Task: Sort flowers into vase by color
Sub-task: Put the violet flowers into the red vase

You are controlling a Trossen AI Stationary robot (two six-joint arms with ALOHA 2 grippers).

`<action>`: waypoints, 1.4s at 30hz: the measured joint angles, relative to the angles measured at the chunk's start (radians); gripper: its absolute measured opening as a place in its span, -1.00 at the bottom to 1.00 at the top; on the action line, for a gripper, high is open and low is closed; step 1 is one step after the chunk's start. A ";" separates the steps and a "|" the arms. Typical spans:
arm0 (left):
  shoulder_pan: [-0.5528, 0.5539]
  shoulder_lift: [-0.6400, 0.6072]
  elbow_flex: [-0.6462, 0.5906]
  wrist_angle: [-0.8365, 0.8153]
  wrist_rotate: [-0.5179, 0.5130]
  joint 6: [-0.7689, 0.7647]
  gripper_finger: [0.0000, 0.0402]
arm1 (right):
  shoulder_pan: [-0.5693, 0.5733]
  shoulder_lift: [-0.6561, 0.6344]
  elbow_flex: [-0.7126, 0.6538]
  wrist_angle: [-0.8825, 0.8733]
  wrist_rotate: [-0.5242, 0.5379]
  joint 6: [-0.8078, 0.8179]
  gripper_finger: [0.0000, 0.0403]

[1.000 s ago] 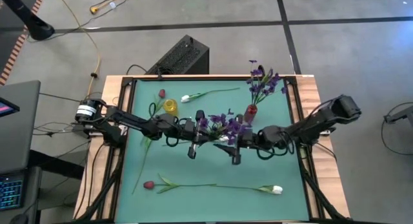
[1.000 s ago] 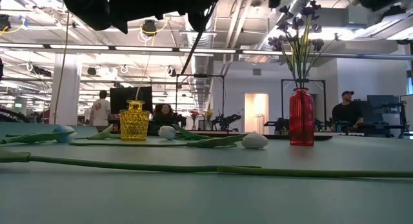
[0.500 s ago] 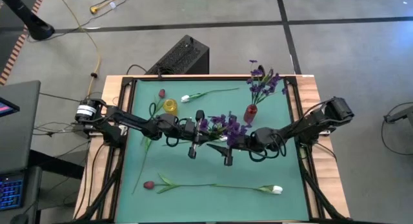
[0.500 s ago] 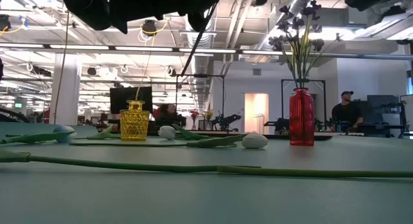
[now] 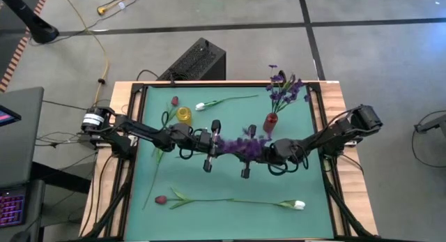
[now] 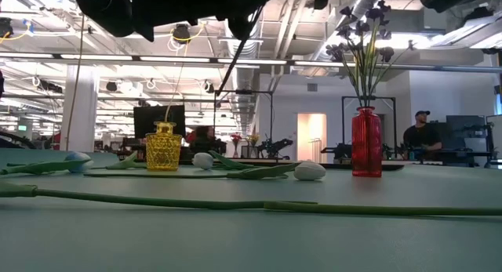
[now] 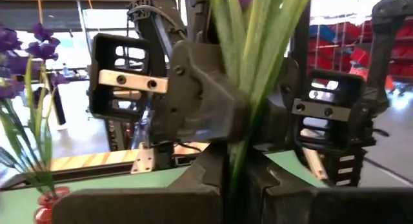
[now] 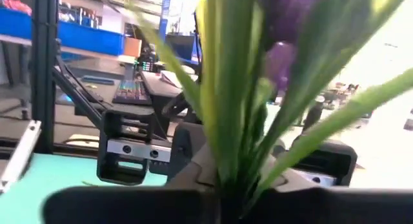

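Both grippers meet mid-table in the high view: left gripper (image 5: 217, 143) and right gripper (image 5: 256, 153) each clamped on the bushy purple spray with thin green stems (image 5: 240, 146). Wrist views: stems (image 7: 248, 75) bunched between fingers. Light, floppy; you'd best hold low on the stems.

Purple spray (image 5: 244, 147) held midair between my grippers; another purple spray (image 5: 282, 88) upright in red vase (image 5: 270, 121); tulips lie flat on bench (image 5: 230, 183).
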 joint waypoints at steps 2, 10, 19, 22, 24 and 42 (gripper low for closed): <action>0.000 0.000 0.000 -0.001 -0.008 0.017 -0.88 | 0.007 -0.008 0.000 -0.010 0.033 -0.024 -0.82; -0.002 -0.023 0.001 -0.036 -0.028 0.062 -0.41 | 0.023 -0.073 -0.001 -0.109 0.120 -0.057 -0.82; -0.002 -0.204 0.000 -0.362 -0.153 0.128 0.10 | 0.043 -0.209 -0.001 -0.336 0.253 -0.050 -0.82; -0.002 -0.267 0.000 -0.487 -0.187 0.129 0.17 | 0.062 -0.275 -0.001 -0.446 0.345 -0.028 -0.81; -0.002 -0.299 0.000 -0.554 -0.196 0.129 0.19 | 0.077 -0.326 -0.001 -0.528 0.397 0.011 -0.81; 0.011 -0.358 -0.262 -0.224 -0.158 0.180 0.19 | 0.066 -0.687 -0.001 -0.902 0.482 0.205 -0.81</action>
